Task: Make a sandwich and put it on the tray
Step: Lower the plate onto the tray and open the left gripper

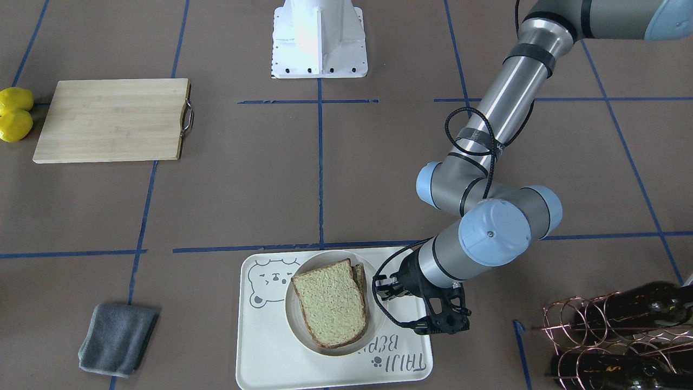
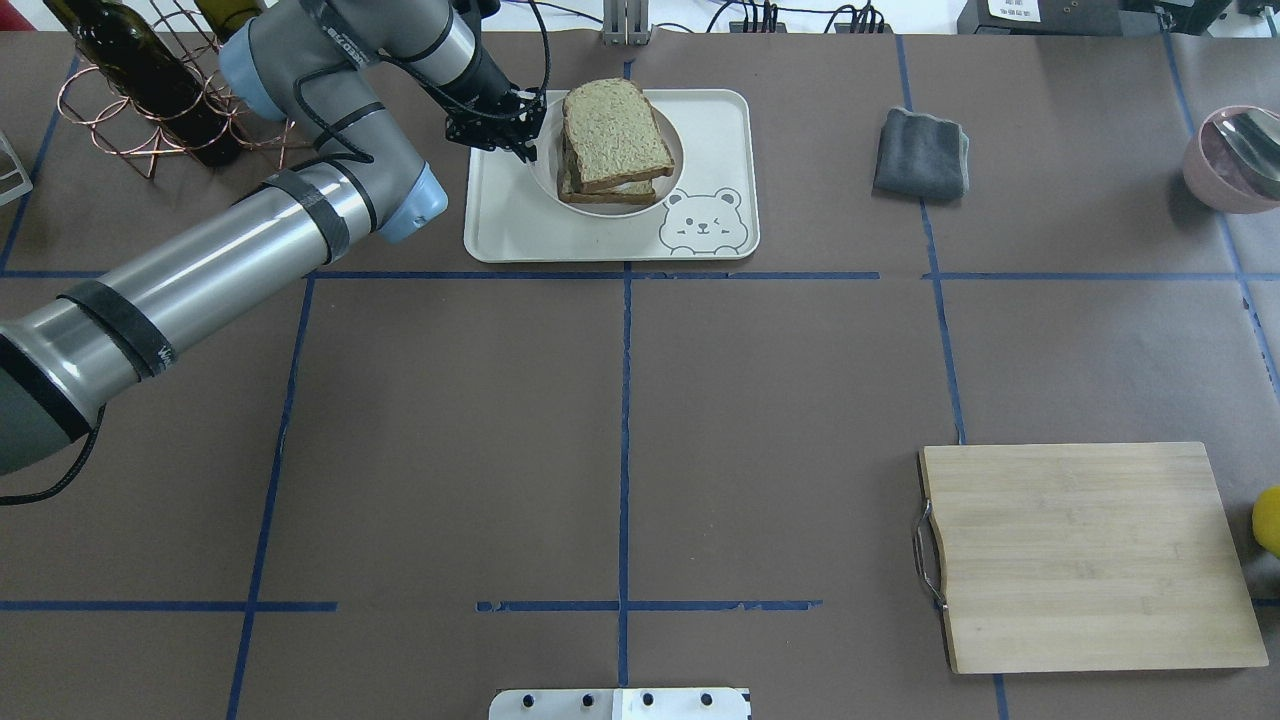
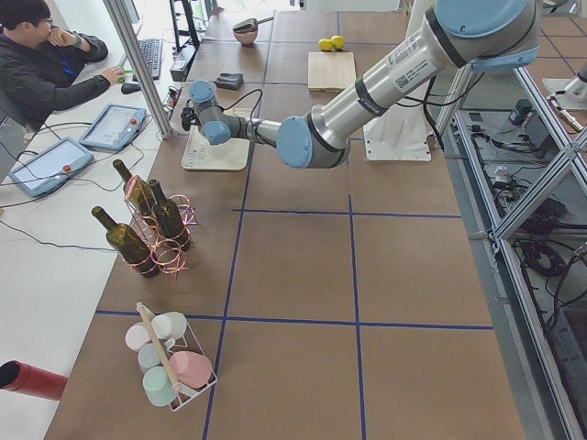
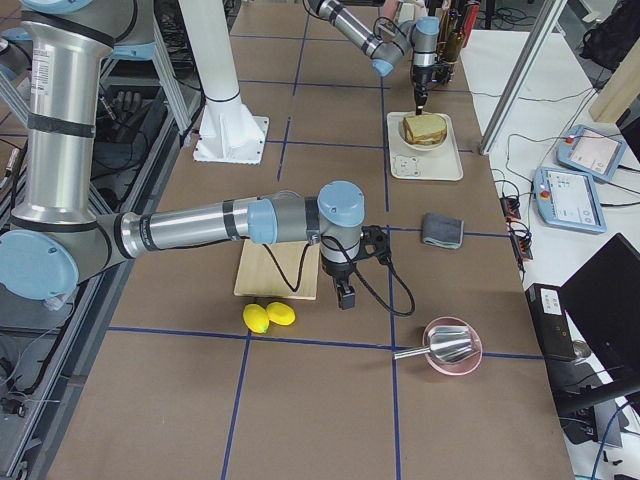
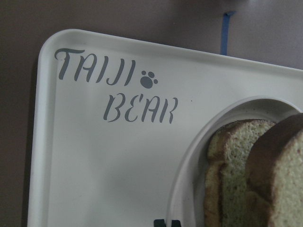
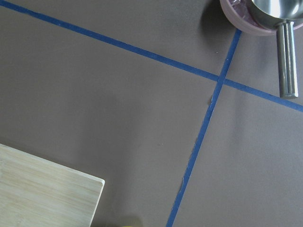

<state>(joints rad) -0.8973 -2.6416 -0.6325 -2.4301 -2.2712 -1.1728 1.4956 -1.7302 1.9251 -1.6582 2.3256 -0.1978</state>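
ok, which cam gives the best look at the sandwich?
Overhead exterior: the sandwich shows its stacked slices unobstructed on the tray. Front-facing shows mostly the top slice; left wrist only an edge; exterior right, small; exterior left, unclear; right wrist, nothing.

The sandwich (image 1: 330, 303) is coloured speckled tan, edged with dark brown crust; the tray (image 1: 265, 346) is cream-white, printed with a grey bear and lettering.

The brown, blue-taped table (image 2: 450, 420) carried a cream-white bear-printed plastic tray (image 2: 510, 225), a light wooden cutting board (image 2: 1085, 555), a folded grey cloth (image 2: 920, 152), two yellow lemons (image 1: 16, 124), a copper wire bottle rack (image 1: 582, 325) and a pink bowl (image 2: 1205, 180).
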